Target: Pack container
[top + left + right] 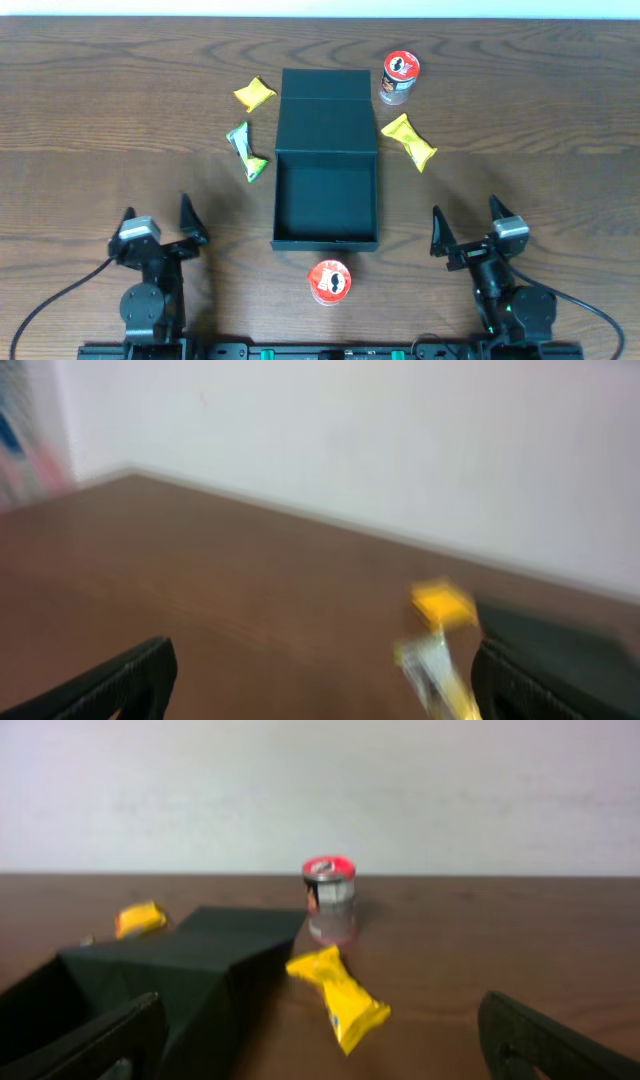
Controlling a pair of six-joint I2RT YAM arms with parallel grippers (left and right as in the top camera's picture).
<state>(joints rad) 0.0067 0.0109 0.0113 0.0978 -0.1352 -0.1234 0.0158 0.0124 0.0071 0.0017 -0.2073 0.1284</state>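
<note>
Open box and snacks wait on a wooden worktop (pixel 480 940)

Seen from the wrist, the right claw (pixel 320 1015) stands spread wide, one dark finger (pixel 100 1040) in each lower corner, holding nothing. The dark teal container (pixel 190 970) fills the left foreground, its flap lid folded back away from the camera. A yellow packet (pixel 340 995) lies just beside its right wall. Beyond, a red-topped chip can (pixel 329 885) stands upright, and a second yellow packet (pixel 140 918) lies at far left before a white wall (pixel 320 790).
</note>
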